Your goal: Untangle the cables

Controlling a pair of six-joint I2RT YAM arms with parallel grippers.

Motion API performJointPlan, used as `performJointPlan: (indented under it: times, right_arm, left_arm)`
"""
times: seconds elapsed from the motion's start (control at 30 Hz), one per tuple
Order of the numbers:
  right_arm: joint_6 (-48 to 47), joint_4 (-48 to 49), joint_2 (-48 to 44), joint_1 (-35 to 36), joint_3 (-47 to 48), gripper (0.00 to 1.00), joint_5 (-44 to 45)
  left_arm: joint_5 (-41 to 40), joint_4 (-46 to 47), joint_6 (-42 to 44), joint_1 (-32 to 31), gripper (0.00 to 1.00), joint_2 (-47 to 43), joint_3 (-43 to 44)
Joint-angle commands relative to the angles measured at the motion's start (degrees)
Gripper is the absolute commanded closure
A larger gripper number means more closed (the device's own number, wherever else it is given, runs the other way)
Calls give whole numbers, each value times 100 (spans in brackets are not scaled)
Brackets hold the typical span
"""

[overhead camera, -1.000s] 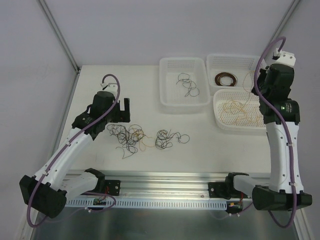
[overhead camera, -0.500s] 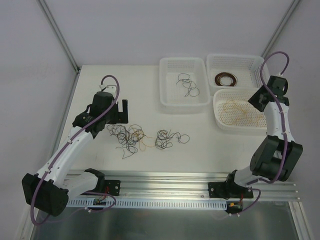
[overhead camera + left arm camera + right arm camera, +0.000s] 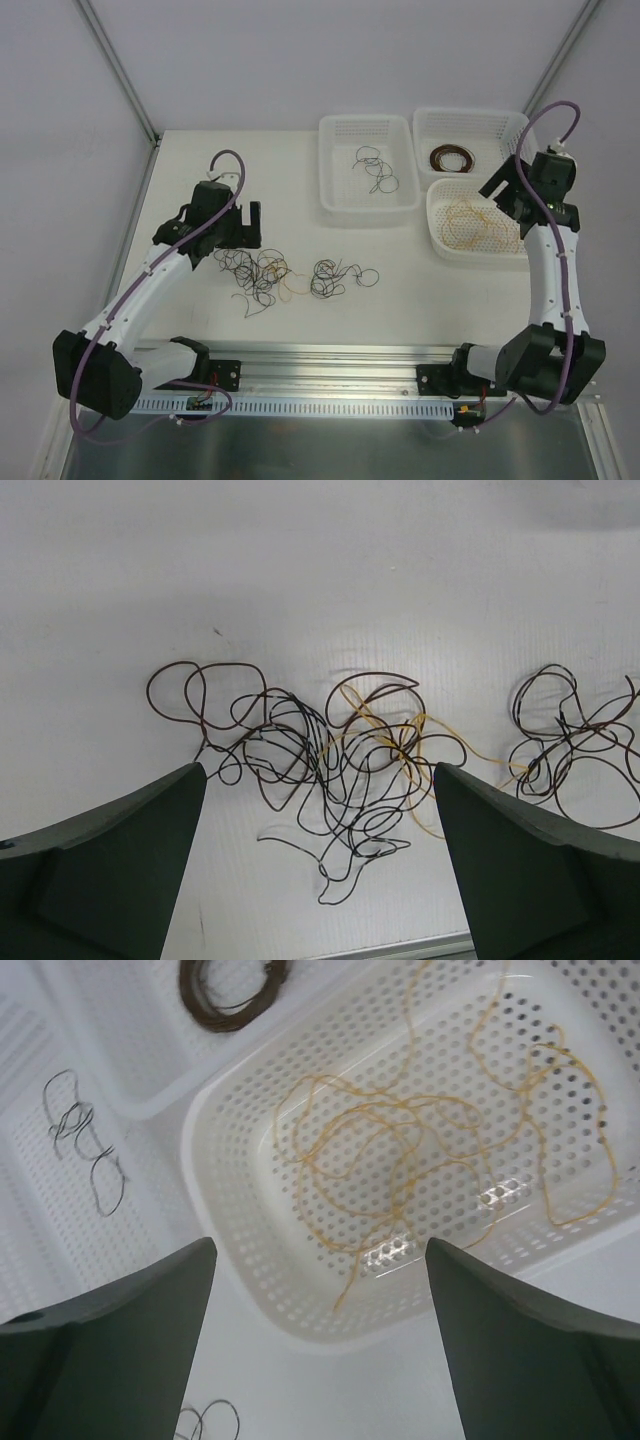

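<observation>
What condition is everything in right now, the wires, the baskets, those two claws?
Big wire heap: tangled, on the table.
Small wire clump: tangled, apart from it.
Black wires: loose, in the leftmost basket.
Brown wires: coiled, in the far basket.
Yellow wires: loose, in the near basket.
Left gripper: open, empty.
Right gripper: open, empty.

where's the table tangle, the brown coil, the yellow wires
table tangle (image 3: 340, 770), left wrist view, on its dense middle
brown coil (image 3: 235, 1024), right wrist view, on its lower arc
yellow wires (image 3: 468, 222), top external view, middle of the loose bunch
</observation>
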Motion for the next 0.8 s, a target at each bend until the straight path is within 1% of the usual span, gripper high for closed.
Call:
performJointPlan:
  times: [0.0,0.03,0.1,0.13,0.17,0.23,0.27,0.3,0.33,0.4,0.43,0.53,0.57,0.63,0.67,0.73,0.77]
  right_arm:
    - [-400,-124,-342,613,146,10,-92]
    - [-488,-168,-351,946,154,9,-92]
    - [-690,-159,-351,1299,137,9,-197]
    - [-751,-142,-333,1640,111,9,-223]
    - [-813,-89,-316,1835,84,9,-589]
    - [-1075,-45,-219,2248,32,11,-803]
    - [-1173,42,-193,2702,5,12,-1013]
    - [-1418,113,-167,2968,-21,13,-1119]
    - [-1542,165,-105,3484,-74,14,-1181]
    - [-1788,341,18,3970,-92,17,-1392]
    - [-2015,359,114,4390,-74,17,-1506]
    - [-2106,447,711,4902,84,20,-2068]
    - [-2097,526,982,5000,102,23,-2243]
    - [-2088,692,1265,5332,154,26,-2359]
    - [-2079,728,1562,5439,250,29,-2429]
    - [-2044,807,1836,5746,391,30,-2430]
    - [-1948,808,2003,5826,470,33,-2421]
  left_arm:
    - [216,1,-36,72,1,118,4]
    - [242,-8,-45,72,1,145,13]
    - [321,-8,-45,72,1,206,13]
    - [348,-8,-54,72,1,233,4]
    - [374,-8,-54,72,1,259,4]
    - [427,-17,-80,72,1,329,4]
    - [419,-26,-89,72,1,356,13]
    - [418,-34,-106,72,1,408,4]
    - [418,-52,-124,72,1,444,4]
    - [427,-78,-142,72,1,531,21]
    - [427,-78,-151,72,1,567,30]
    - [427,-122,-151,81,1,707,57]
    - [427,-140,-159,81,1,769,48]
    - [436,-157,-177,72,1,848,48]
    - [567,-166,-177,72,1,918,57]
    - [594,-193,-160,72,1,989,65]
    - [603,-193,-151,64,1,1050,66]
